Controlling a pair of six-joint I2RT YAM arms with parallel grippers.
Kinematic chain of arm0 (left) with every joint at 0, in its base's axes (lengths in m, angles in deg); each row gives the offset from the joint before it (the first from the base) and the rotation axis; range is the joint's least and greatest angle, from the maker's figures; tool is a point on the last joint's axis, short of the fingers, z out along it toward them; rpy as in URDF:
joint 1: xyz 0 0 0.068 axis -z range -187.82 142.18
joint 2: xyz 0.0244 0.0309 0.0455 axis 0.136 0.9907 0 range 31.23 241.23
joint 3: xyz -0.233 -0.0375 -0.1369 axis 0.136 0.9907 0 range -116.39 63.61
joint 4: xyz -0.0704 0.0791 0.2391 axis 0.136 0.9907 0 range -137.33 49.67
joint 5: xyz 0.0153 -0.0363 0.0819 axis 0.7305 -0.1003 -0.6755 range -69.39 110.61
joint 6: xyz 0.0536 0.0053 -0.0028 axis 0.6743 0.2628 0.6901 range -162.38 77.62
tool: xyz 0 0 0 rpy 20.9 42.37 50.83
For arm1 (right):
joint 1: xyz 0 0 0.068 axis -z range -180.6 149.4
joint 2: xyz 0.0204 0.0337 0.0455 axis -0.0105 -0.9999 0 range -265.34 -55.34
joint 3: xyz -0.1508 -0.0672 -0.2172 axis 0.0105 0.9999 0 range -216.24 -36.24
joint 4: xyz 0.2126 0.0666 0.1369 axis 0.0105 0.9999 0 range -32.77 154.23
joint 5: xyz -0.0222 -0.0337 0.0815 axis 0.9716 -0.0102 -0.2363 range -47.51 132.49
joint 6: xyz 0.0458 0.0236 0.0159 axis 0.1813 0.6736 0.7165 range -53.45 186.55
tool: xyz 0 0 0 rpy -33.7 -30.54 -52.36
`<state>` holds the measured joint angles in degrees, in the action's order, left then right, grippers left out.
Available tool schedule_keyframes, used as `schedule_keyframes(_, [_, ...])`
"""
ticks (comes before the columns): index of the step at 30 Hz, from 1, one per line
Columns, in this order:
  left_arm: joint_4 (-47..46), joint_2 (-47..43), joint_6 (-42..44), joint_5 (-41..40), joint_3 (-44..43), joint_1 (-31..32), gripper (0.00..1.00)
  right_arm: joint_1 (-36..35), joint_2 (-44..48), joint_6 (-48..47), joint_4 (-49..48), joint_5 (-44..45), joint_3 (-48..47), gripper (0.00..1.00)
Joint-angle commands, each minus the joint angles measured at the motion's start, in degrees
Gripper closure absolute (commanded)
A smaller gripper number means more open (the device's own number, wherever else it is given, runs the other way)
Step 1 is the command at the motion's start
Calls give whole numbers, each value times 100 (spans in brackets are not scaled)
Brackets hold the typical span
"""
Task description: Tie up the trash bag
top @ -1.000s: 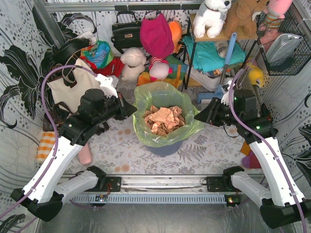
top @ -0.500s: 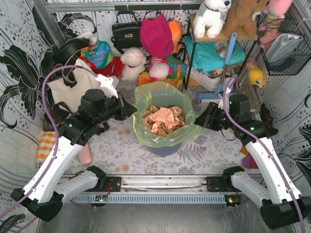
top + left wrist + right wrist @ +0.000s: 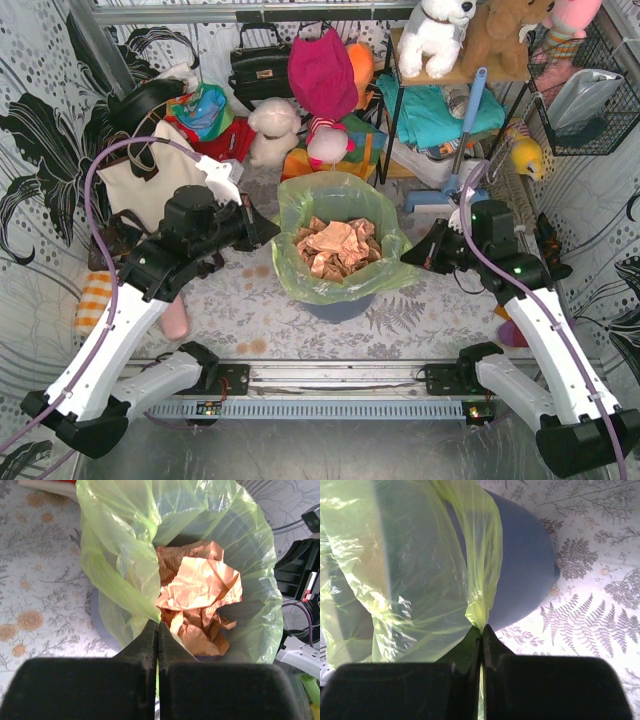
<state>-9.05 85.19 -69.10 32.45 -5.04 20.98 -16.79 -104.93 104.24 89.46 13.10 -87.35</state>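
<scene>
The trash bag is thin light-green plastic lining a blue-grey round bin at the table's middle, with tan crumpled paper inside. My left gripper is shut on the bag's left rim. From the left wrist camera, a bunched strip of the bag runs into the pinched tips of that gripper. My right gripper is shut on the bag's right rim. In the right wrist view a gathered fold of the bag ends between the closed tips of this gripper, beside the bin.
A cream tote bag leans at the back left. Plush toys, a black handbag and a shelf rack with a blue-handled tool crowd the back. A wire basket hangs at the right.
My right gripper has moved left and down to the bag's right rim and closed on it. The left arm has held still, gripping the left rim.
</scene>
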Motion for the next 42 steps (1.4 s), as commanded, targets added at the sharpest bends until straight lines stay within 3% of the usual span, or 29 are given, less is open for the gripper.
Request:
schedule_keyframes(1, [345, -275, 57, 254, -18, -48, 100, -25, 322, -201, 581, 391, -295, 100])
schedule_keyframes(11, [331, -325, -73, 480, -257, -44, 100, -25, 371, 52, 461, 121, -1107, 100])
schedule_keyframes(17, [-320, -71, -246, 970, -599, -43, 100, -25, 49, 213, 20, -240, -1836, 100])
schedule_keyframes(21, [-423, 135, -125, 807, -1071, -50, 100, -25, -125, 386, -641, -382, -1958, 100])
schedule_keyframes(30, [-886, 825, 161, 504, -1735, -50, 100, -33, -856, 1090, -2755, -803, -1980, 100])
schedule_keyframes(42, [-527, 819, 352, 854, -682, -76, 100, -381, -861, 1542, -3852, -878, -666, 100])
